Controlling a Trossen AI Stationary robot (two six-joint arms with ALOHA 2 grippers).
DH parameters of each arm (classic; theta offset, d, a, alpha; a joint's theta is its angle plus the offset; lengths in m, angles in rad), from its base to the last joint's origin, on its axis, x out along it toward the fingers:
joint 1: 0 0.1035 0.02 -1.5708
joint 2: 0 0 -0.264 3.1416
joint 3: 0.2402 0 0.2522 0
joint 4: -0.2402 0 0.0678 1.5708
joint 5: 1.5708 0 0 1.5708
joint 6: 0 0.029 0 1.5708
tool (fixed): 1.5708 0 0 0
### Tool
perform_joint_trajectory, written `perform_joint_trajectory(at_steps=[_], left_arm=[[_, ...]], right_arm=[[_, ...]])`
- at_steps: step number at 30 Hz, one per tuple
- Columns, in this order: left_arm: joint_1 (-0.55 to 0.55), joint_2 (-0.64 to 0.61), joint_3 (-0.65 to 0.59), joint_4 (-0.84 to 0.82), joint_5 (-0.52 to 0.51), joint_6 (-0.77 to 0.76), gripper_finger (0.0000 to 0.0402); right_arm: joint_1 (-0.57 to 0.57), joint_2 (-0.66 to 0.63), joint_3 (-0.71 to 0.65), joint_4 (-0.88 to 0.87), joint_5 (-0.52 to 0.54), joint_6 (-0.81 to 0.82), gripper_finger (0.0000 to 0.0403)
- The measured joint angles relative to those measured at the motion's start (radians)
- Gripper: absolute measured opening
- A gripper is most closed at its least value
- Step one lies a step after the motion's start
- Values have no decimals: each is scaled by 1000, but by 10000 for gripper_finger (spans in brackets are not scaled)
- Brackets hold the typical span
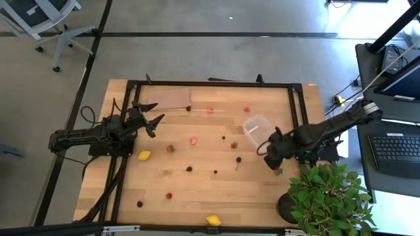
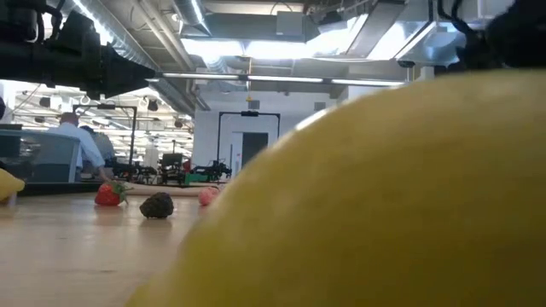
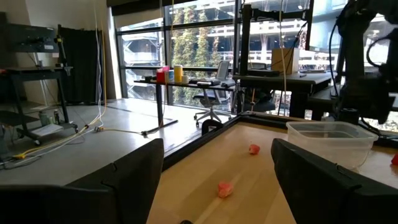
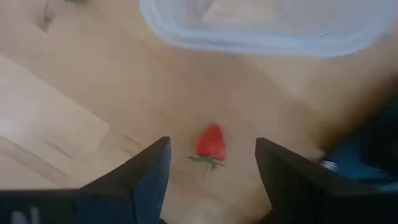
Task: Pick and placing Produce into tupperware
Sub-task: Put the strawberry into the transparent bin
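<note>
Overhead, scattered produce dots the pale wooden table (image 1: 197, 190); the clear, rounded-square plastic tub (image 1: 257, 128) sits right of centre. The right gripper (image 1: 270, 159) hovers just beside the tub, far nearer to it than the left gripper (image 1: 152, 122), which waits spread wide and empty near the brown sheet (image 1: 167, 98).

Table-level, a big yellow lemon-like piece (image 2: 401, 205) blocks most of the view.

Right wrist: a small red strawberry piece (image 4: 210, 144) lies on bare wood between the part-open, empty fingers (image 4: 140, 177), its long axis probably running toward the camera; the tub lies beyond it.
</note>
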Motion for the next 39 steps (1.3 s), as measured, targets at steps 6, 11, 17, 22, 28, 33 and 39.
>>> perform_joint_trajectory(at_steps=[6,11,17,22,28,33,39], left_arm=[[0,0,0,0,0,0,291],[0,0,0,0,0,0,291],[0,0,0,0,0,0,291],[0,0,0,0,0,0,291],[0,0,0,0,0,0,291],[0,0,0,0,0,0,291],[0,0,0,-1,0,0,291]], right_arm=[[102,0,-151,153,-10,147,236],[158,0,-219,233,-18,227,236],[185,6,-255,319,-18,246,236],[185,66,-256,326,-45,243,236],[185,177,-256,376,-79,235,236],[185,235,-250,390,-80,232,236],[185,233,-252,385,-80,231,227]])
